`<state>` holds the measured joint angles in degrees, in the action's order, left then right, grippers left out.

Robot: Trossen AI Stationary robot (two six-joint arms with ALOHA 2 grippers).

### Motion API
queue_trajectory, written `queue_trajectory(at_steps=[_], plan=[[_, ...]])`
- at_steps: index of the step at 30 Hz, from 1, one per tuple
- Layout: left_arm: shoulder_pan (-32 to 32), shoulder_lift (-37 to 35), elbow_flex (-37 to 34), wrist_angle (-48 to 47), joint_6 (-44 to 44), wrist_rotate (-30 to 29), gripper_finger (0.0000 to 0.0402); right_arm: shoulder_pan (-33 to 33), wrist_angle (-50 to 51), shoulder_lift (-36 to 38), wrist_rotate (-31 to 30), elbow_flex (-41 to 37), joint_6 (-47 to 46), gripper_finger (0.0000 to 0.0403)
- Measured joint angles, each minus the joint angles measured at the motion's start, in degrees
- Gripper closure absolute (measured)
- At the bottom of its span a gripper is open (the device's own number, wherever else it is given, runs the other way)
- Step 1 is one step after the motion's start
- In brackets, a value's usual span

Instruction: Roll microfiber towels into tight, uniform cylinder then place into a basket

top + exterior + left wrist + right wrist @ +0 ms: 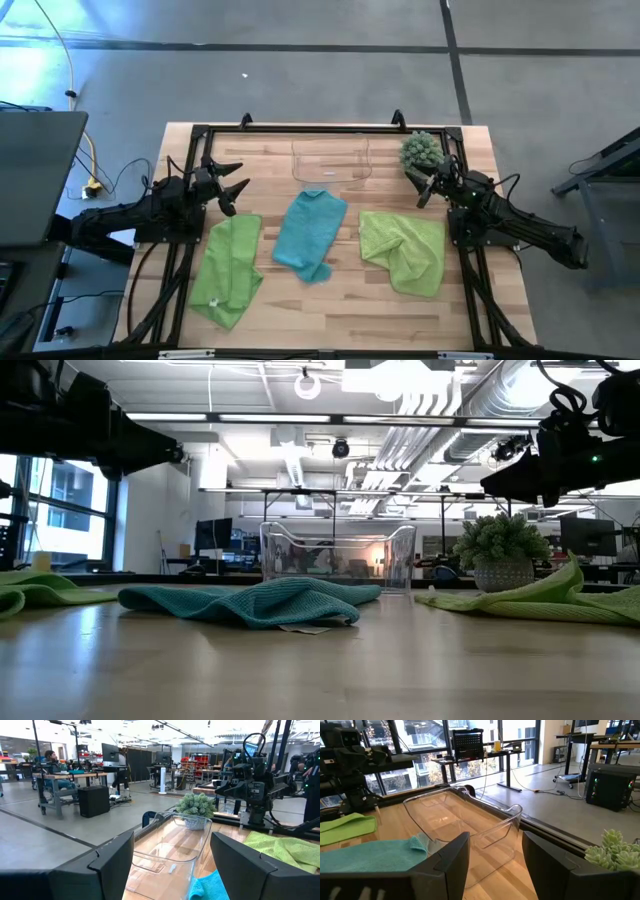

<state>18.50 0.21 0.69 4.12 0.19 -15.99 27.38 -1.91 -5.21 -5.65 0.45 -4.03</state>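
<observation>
Basically nothing's done yet: all three towels lie loose and unrolled on the desk [330,310], the left green towel [228,268], the teal towel [308,234] in the middle and the right green towel [405,250], and the clear basket [331,163] behind them looks empty. The left pincer [232,186] and right pincer [422,185] both hang partly open at the desk's sides, holding nothing, so every roll and drop-off is left to do.

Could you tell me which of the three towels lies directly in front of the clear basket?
The teal towel, the middle one; the two green towels lie to either side of it.
</observation>
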Motion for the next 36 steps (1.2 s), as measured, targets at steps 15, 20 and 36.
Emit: queue_trajectory(at_steps=[15, 20, 36], plan=[[-0.02, 0.01, 0.0, 0.0, 0.0, -0.01, 0.0148, -0.02, -13.1, 0.0, 0.12, 0.0, -7.66, 0.0229], [-0.02, 0.0, 0.0, 0.0, 0.0, -0.02, 0.0148, -0.02, -20.06, 0.0, 0.13, 0.0, -7.63, 0.0229], [0.0, 0.0, 0.0, 0.0, 0.0, -0.02, 0.0148, -0.04, -22.04, -1.99, -9.99, 4.9, 9.09, 0.0229]])
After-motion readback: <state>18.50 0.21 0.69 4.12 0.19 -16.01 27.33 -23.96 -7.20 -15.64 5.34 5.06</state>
